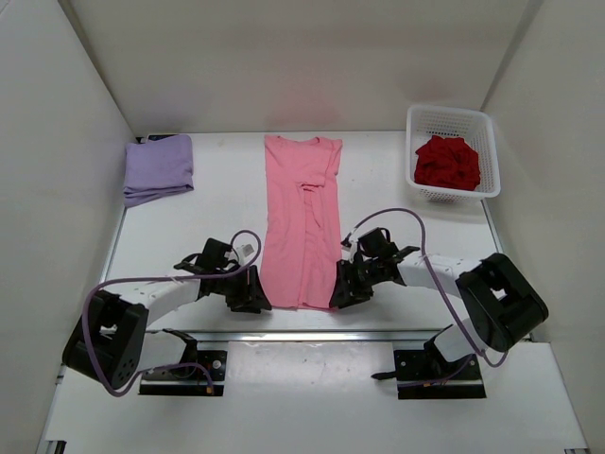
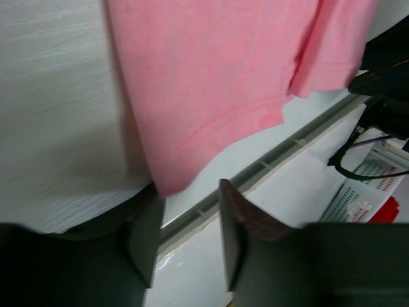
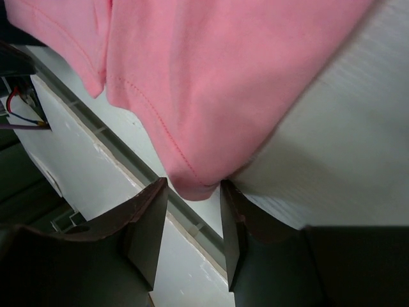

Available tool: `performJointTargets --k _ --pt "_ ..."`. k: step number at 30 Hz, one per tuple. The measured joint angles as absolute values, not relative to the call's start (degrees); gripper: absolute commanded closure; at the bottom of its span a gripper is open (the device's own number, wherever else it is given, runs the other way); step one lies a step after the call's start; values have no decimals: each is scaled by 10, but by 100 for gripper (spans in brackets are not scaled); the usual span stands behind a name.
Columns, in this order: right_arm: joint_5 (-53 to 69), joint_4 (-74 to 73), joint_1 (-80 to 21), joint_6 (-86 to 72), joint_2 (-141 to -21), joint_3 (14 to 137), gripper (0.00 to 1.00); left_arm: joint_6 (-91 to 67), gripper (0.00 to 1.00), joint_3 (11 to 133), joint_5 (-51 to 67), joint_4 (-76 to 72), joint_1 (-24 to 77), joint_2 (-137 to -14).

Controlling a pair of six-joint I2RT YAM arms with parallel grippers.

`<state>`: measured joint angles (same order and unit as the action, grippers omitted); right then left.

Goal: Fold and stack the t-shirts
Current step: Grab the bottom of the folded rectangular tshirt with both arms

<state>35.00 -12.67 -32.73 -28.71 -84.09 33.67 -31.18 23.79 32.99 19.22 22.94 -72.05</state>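
Pink shirt (image 1: pixel 301 227) right down the middle of the counter (image 1: pixel 217 208), folded into a long narrow strip, collar at the far end, hem toward the arm bases. Both arms are low at that near hem, one on each corner.

Left tool (image 1: pixel 253 301) sits at the near-left corner. From its wrist camera, the two fingers (image 2: pixel 146 236) stand apart with the counter's front edge showing in the gap between them. The corner of the pink shirt (image 2: pixel 217 70) comes down just to the tip of the left-hand finger and is not clamped: released.

Right tool (image 1: pixel 340 295) is at the near-right corner. Its wrist view has the stitched corner of the shirt (image 3: pixel 211 77) dipping in between the two fingertips, with a sliver of daylight on one side. The jaws are parted around the cloth, not clenched on it.

At the far left, the purple shirt (image 1: pixel 158 167) is a neat folded rectangle on the counter, well apart from the pink one. At the far right, the dark red shirt (image 1: pixel 447 163) lies crumpled inside the white basket (image 1: pixel 487 132).
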Motion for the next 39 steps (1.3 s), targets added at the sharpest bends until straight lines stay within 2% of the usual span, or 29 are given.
performJointTargets --k 3,5,12,15,17,19,21,23,24,31,39 --pt "354 -128 -331 -287 -837 337 59 -311 37 238 335 196 221 -702" --pt "356 -128 -325 -287 -832 332 59 -311 43 236 321 204 207 -682" --pt "370 -125 -319 -289 -840 326 68 -333 46 230 286 203 182 -677" --pt "375 -124 -321 -289 -847 327 75 -347 52 235 290 185 196 -696" --pt "375 -124 -321 -285 -851 327 81 -354 64 235 289 175 202 -705" --pt "375 -124 -321 -283 -856 327 89 -358 70 234 285 170 205 -712" --pt "375 -126 -322 -281 -862 328 94 -362 88 233 280 167 206 -715" --pt "373 -130 -325 -278 -865 331 100 -362 98 233 276 164 209 -719" --pt "371 -132 -327 -276 -865 332 100 -362 100 233 276 163 214 -720" --pt "348 -168 -363 -267 -841 330 100 -365 100 227 261 180 255 -695" --pt "296 -248 -385 -260 -762 325 100 -400 100 185 251 258 251 -544"
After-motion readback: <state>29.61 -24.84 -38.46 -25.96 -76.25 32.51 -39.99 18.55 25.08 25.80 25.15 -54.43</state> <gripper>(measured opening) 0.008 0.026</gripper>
